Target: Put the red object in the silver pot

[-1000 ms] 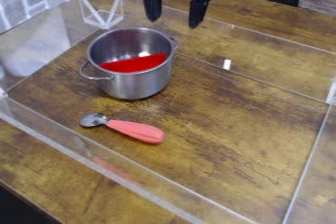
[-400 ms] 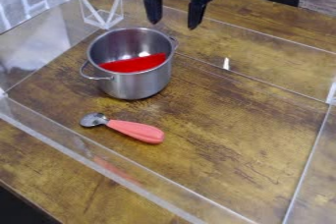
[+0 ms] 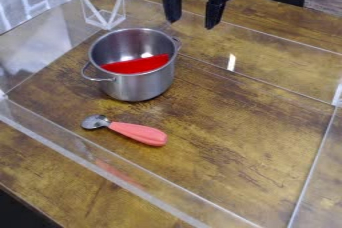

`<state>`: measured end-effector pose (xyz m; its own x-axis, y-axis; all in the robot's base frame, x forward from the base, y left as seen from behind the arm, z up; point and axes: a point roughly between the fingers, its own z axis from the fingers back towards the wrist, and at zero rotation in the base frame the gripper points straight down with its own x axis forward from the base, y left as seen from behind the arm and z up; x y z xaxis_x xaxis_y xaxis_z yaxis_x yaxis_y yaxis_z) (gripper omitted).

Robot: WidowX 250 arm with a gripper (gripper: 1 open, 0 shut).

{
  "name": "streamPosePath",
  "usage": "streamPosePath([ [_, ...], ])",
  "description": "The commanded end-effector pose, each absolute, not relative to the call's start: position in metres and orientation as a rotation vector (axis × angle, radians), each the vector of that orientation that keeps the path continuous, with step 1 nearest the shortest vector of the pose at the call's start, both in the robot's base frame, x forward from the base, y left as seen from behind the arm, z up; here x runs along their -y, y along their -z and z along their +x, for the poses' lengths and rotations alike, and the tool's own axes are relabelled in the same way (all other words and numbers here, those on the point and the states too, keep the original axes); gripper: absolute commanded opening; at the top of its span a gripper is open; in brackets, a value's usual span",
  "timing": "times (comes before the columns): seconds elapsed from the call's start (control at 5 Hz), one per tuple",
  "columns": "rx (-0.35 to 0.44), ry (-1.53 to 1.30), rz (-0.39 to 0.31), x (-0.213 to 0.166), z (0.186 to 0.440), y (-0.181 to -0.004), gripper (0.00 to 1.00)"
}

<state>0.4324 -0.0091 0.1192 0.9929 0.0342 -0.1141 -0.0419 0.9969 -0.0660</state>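
On the left of the wooden desk [image 3: 254,142], the silver pot [image 3: 131,64] is standing upright with what looks like a flat red piece [image 3: 136,63] lying inside it, though the shine makes that hard to judge. In front of the pot and apart from it, the red object [image 3: 128,130] is lying flat on the desk, its silver head pointing left and its coral handle pointing right. Farther right and toward the back, the gripper [image 3: 195,12] is hanging over the desk with its fingers spread wide, pinching nothing.

silver pot [image 3: 132,63]: shiny steel | red object [image 3: 127,129]: matt handle, likely plastic | table [image 3: 241,132]: worn wood
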Motion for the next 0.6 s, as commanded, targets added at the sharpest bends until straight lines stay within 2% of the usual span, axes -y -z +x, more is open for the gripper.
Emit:
streamPosePath([
  [0.0, -0.035, -0.123, -0.064, 0.0029, 0.4355, -0.1486, 1.0],
  [0.4, -0.046, -0.198, -0.063, 0.0024, 0.4335, -0.1508, 1.0],
])
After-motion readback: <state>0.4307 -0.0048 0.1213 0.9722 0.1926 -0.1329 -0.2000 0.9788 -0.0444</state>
